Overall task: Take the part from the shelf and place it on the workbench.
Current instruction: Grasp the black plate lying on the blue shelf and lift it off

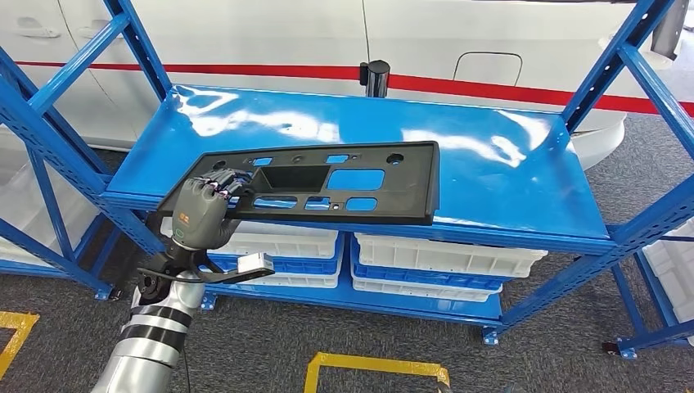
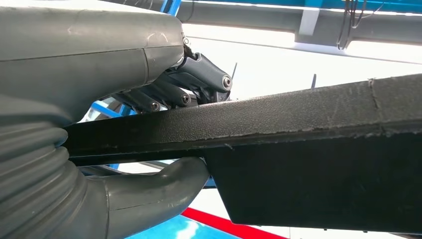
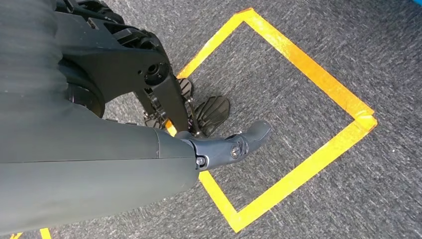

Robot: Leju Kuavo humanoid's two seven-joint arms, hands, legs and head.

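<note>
A long black plastic part [image 1: 352, 182] with several rectangular cut-outs is held up above the top deck of the blue shelf [image 1: 491, 164], along its front edge. My left hand [image 1: 203, 209] grips the part's left end. In the left wrist view the fingers [image 2: 199, 74] lie over the part [image 2: 298, 129] and the thumb [image 2: 149, 194] presses from under it. My right hand [image 3: 99, 149] hangs over the carpet, a finger [image 3: 239, 142] stretched out straight, holding nothing.
White bins [image 1: 442, 258] sit on the shelf's lower level. Blue uprights [image 1: 630, 65] frame both ends. A white vehicle with a red stripe [image 1: 458, 49] and a black post [image 1: 376, 78] stand behind. Yellow tape squares [image 1: 376, 364] mark the grey carpet.
</note>
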